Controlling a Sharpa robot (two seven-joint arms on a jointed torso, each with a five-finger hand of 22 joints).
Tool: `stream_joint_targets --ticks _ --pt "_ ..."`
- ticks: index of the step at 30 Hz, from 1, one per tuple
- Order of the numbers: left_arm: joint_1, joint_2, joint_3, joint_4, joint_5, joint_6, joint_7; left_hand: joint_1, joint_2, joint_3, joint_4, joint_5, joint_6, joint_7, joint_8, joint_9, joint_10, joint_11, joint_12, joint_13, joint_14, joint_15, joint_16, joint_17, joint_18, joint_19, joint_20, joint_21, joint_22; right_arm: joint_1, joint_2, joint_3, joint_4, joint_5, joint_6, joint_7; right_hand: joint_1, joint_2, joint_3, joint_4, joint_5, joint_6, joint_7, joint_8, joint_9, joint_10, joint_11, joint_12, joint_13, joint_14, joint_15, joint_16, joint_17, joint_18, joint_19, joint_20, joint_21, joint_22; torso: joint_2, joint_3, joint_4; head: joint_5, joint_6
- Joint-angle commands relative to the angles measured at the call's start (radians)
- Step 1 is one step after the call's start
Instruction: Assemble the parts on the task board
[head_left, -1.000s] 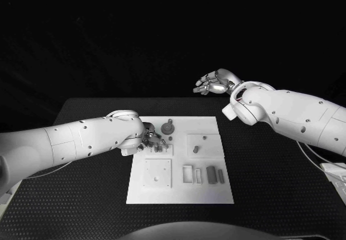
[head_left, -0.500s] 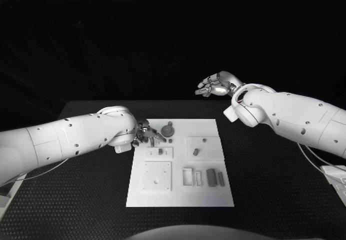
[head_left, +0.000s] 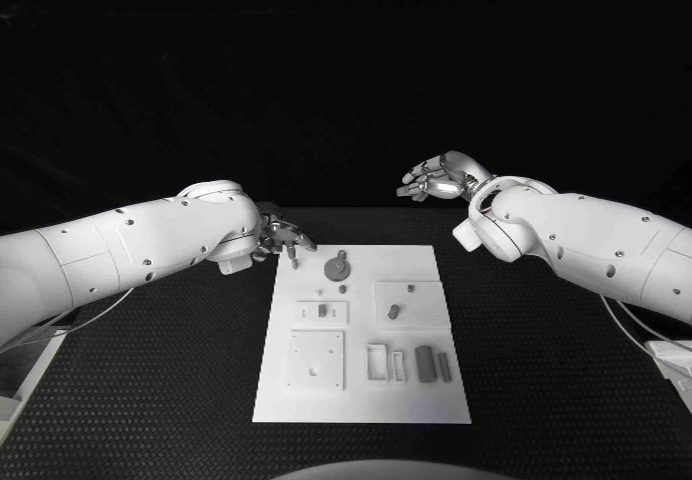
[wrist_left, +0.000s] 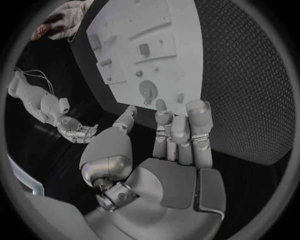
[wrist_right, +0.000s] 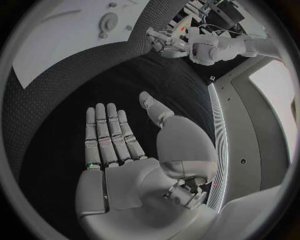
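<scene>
Black table (head_left: 173, 340): L hand (head_left: 281, 238) lifted off task board (head_left: 364, 400), holding nothing; R hand (head_left: 437, 178) wide.

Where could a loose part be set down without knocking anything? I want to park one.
The black table is bare between the task board and its right edge, likewise on the board's left. The board's near strip is bare too. Its middle is crowded with grey parts; the left hand hangs at its far-left corner.

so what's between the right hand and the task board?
Only bare black table in the head view; right hand hangs open beyond the task board far edge.
</scene>
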Motion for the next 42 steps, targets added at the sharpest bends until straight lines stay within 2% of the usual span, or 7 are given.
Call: stream_joint_targets --ticks 1,7,19,31,32,34,42 --pt "0.000 0.017 0.000 -0.032 -0.112 -0.001 0.025 -0.003 0.005 -0.007 -0.012 -0.001 -0.042 0.021 -0.016 -0.013 0.000 0.010 -0.005 -0.002 -0.005 0.006 -0.004 -0.003 0.104 -0.006 0.002 -0.006 0.007 0.000 0.001 0.001 0.000 0.003 0.009 0.007 0.004 0.005 -0.005 0.000 -0.003 -0.008 0.031 0.006 -0.001 0.005 0.001 -0.005 -0.001 -0.006 0.001 -0.004 -0.002 -0.003 -0.008 -0.001 -0.005 0.000 0.001 -0.0012 -0.0030 0.003 0.005" --pt "-0.002 0.056 -0.001 -0.097 -0.143 -0.027 0.029 -0.003 0.002 -0.008 -0.022 -0.001 -0.097 0.040 -0.057 -0.048 -0.003 0.028 -0.007 -0.004 -0.006 0.022 -0.009 -0.006 0.111 -0.005 0.013 -0.013 0.004 0.000 0.002 0.001 0.003 0.003 0.012 0.008 0.004 0.006 -0.005 0.000 -0.003 -0.008 0.031 0.006 -0.001 0.005 0.001 -0.005 -0.002 -0.006 0.001 -0.004 -0.002 -0.003 -0.008 -0.001 -0.005 0.000 0.002 -0.0004 -0.0021 0.005 0.008" --pt "-0.056 0.131 -0.002 -0.223 -0.186 -0.020 0.052 -0.006 0.015 -0.003 -0.028 0.000 -0.119 0.057 -0.082 -0.085 -0.003 0.045 -0.006 -0.005 -0.004 0.038 -0.010 -0.009 0.126 -0.002 0.031 -0.018 0.004 0.000 -0.005 0.001 0.010 0.003 0.015 0.006 0.005 0.007 -0.005 0.000 -0.003 -0.008 0.031 0.006 -0.002 0.006 0.001 -0.005 -0.003 -0.006 0.001 -0.005 -0.002 -0.003 -0.008 -0.001 -0.005 0.000 0.004 -0.0021 -0.0044 0.005 0.016" --pt "-0.059 0.156 -0.002 -0.290 -0.165 0.056 0.078 0.006 0.016 0.002 -0.041 0.001 -0.118 0.059 -0.085 -0.096 -0.006 0.047 -0.006 -0.006 -0.005 0.041 -0.011 -0.010 0.130 -0.002 0.035 -0.019 0.005 0.000 -0.011 0.001 0.016 0.003 0.017 0.004 0.010 0.006 -0.005 -0.001 -0.003 -0.008 0.030 0.007 -0.002 0.006 0.001 -0.005 -0.006 -0.007 0.001 -0.005 -0.002 -0.002 -0.010 -0.001 -0.006 0.001 0.004 -0.0016 -0.0045 0.003 0.016" --pt "-0.059 0.160 -0.003 -0.295 -0.165 0.060 0.076 0.004 0.014 0.003 -0.039 0.018 -0.126 0.061 -0.090 -0.102 -0.009 0.049 -0.008 -0.007 -0.008 0.043 -0.013 -0.011 0.130 -0.005 0.037 -0.020 0.005 0.000 -0.011 0.001 0.018 0.003 0.017 0.004 0.010 0.006 -0.005 -0.001 -0.003 -0.008 0.030 0.007 -0.002 0.006 0.001 -0.005 -0.007 -0.007 0.001 -0.006 -0.002 -0.002 -0.010 -0.001 -0.006 0.001 0.004 -0.0021 -0.0038 0.003 0.015" --pt "-0.061 0.165 -0.004 -0.304 -0.165 0.070 0.076 0.002 0.014 0.005 -0.038 0.021 -0.128 0.062 -0.092 -0.104 -0.011 0.050 -0.009 -0.007 -0.009 0.044 -0.013 -0.011 0.130 -0.006 0.038 -0.021 0.005 0.000 -0.011 0.001 0.020 0.003 0.017 0.004 0.010 0.006 -0.005 -0.001 -0.003 -0.008 0.030 0.007 -0.002 0.006 0.001 -0.005 -0.007 -0.007 0.001 -0.006 -0.002 -0.002 -0.010 -0.001 -0.006 0.001 0.004 -0.0025 -0.0035 0.002 0.015" --pt "-0.079 0.188 -0.005 -0.353 -0.156 0.072 0.081 -0.007 0.029 0.018 -0.025 0.033 -0.126 0.066 -0.096 -0.125 -0.014 0.054 -0.008 -0.008 -0.013 0.049 -0.013 -0.011 0.133 -0.008 0.043 -0.024 0.007 0.000 -0.014 0.001 0.027 0.003 0.015 0.004 0.011 0.006 -0.005 -0.001 -0.003 -0.008 0.030 0.007 -0.002 0.006 0.001 -0.004 -0.007 -0.007 0.001 -0.006 -0.002 -0.002 -0.010 0.000 -0.006 0.001 0.004 -0.0027 -0.0040 0.003 0.011"
